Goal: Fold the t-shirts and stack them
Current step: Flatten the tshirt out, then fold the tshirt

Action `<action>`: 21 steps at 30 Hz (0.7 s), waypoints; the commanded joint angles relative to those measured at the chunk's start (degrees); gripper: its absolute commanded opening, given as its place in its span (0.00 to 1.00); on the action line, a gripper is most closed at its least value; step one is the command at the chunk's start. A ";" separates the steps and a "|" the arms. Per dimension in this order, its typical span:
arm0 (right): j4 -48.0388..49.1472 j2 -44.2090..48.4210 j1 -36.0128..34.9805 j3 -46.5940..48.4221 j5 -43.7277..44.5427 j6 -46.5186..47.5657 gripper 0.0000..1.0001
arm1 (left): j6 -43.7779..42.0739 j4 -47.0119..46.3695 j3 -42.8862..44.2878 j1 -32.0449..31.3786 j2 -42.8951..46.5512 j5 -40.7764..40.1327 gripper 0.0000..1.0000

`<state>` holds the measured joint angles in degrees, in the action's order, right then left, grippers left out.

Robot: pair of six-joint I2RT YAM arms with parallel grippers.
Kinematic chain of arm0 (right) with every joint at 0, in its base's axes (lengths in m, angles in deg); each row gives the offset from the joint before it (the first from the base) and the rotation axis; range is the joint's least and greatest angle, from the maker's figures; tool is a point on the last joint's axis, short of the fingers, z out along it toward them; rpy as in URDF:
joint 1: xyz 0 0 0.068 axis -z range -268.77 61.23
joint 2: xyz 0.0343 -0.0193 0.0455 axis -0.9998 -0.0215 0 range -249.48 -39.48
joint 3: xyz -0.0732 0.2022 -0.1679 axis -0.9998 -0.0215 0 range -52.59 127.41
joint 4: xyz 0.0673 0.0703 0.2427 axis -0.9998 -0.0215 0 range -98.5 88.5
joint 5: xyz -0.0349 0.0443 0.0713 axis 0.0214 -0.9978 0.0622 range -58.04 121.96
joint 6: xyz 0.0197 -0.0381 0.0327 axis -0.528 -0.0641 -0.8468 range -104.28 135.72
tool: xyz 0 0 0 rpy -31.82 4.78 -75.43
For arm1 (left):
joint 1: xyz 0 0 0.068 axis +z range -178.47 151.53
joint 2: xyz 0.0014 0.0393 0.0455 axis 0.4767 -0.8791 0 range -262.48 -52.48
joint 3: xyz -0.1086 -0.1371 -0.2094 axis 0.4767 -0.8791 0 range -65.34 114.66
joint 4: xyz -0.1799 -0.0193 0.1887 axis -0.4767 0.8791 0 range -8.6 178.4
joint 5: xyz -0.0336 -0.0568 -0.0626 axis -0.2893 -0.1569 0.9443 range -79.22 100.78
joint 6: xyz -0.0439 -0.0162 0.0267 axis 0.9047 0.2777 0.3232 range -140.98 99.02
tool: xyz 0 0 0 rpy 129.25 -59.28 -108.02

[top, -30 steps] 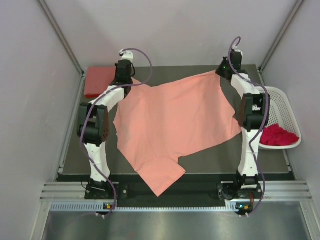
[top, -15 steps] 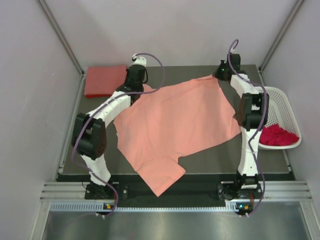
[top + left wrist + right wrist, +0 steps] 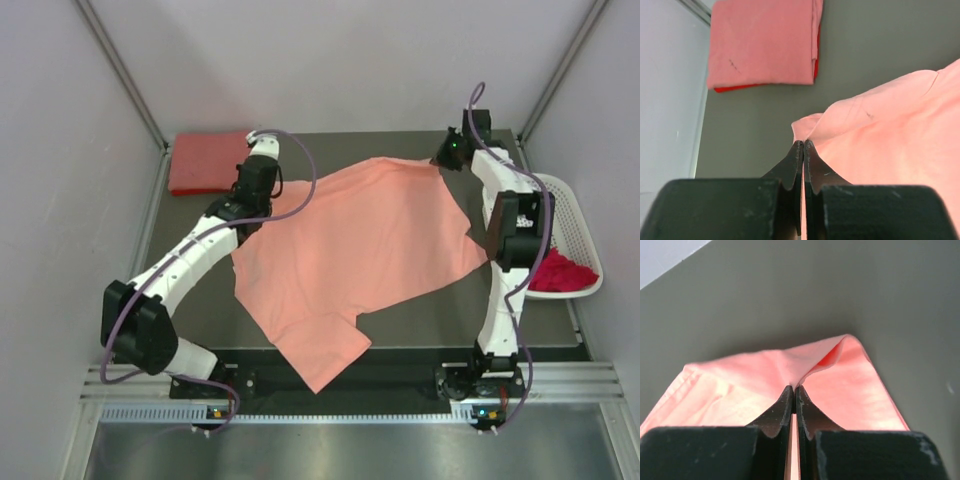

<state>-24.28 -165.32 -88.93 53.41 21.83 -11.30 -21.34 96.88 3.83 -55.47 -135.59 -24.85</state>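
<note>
A salmon-pink t-shirt (image 3: 360,245) lies spread over the dark table, one sleeve hanging past the near edge. My left gripper (image 3: 266,197) is shut on its far left edge, and the left wrist view shows the fabric (image 3: 890,125) pinched at the tips of the left gripper (image 3: 803,144). My right gripper (image 3: 438,163) is shut on the shirt's far right corner, with cloth (image 3: 790,367) bunched at the tips of the right gripper (image 3: 793,387). A folded coral-red t-shirt (image 3: 205,160) (image 3: 762,42) rests at the back left. A magenta-red t-shirt (image 3: 555,272) is crumpled in the basket.
The white perforated basket (image 3: 575,212) stands on the table's right side, close to my right arm. Grey walls close in on the left, right and back. My left arm's elbow (image 3: 135,325) sits low near the front left corner.
My left gripper has drawn the shirt's far left edge nearer, while its elbow dropped to the front left. The right gripper shifted slightly nearer with its corner.
</note>
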 commanded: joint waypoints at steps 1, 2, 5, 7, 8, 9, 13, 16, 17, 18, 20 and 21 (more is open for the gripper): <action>0.55 5.34 2.53 0.08 0.11 1.27 0.00 | 4.48 2.88 -1.31 -0.33 4.80 1.62 0.00; -0.58 5.08 2.71 0.61 0.11 1.27 0.00 | 5.27 4.01 -1.58 -0.68 5.24 1.62 0.00; -2.17 3.94 3.59 2.37 -0.50 1.80 0.00 | 8.00 6.39 -2.54 -1.03 7.34 3.03 0.00; -4.45 2.89 4.12 3.86 -0.50 2.68 0.00 | 8.88 7.71 -3.33 -1.38 8.93 3.12 0.00; -5.16 2.62 4.29 4.04 -0.42 3.29 0.00 | 9.15 8.94 -4.29 -1.56 9.45 2.51 0.00; -5.69 2.71 4.47 3.96 -0.33 3.56 0.00 | 9.32 9.47 -4.74 -1.56 10.76 2.33 0.00; -6.83 2.79 4.65 3.34 -0.68 4.53 0.00 | 9.41 12.28 -6.94 -1.56 13.76 3.47 0.00; -7.01 2.97 4.65 2.47 -1.20 4.70 0.00 | 10.46 14.83 -8.17 -1.56 15.78 5.31 0.00; -7.44 2.71 4.56 2.46 -1.56 4.88 0.00 | 10.82 15.27 -8.61 -1.56 16.48 5.66 0.00; -7.80 2.53 4.56 2.46 -1.73 4.96 0.00 | 11.34 15.71 -8.70 -1.56 16.75 6.80 0.00; -8.76 2.18 4.56 2.29 -1.82 5.05 0.00 | 13.01 16.85 -8.96 -1.56 17.28 8.38 0.00; -8.77 2.18 4.56 1.94 -1.65 5.14 0.00 | 13.63 17.29 -9.22 -1.56 17.80 9.09 0.00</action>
<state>-31.39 -163.44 -84.78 54.30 20.93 -7.28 -10.57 112.01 -4.57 -56.87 -120.27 -18.43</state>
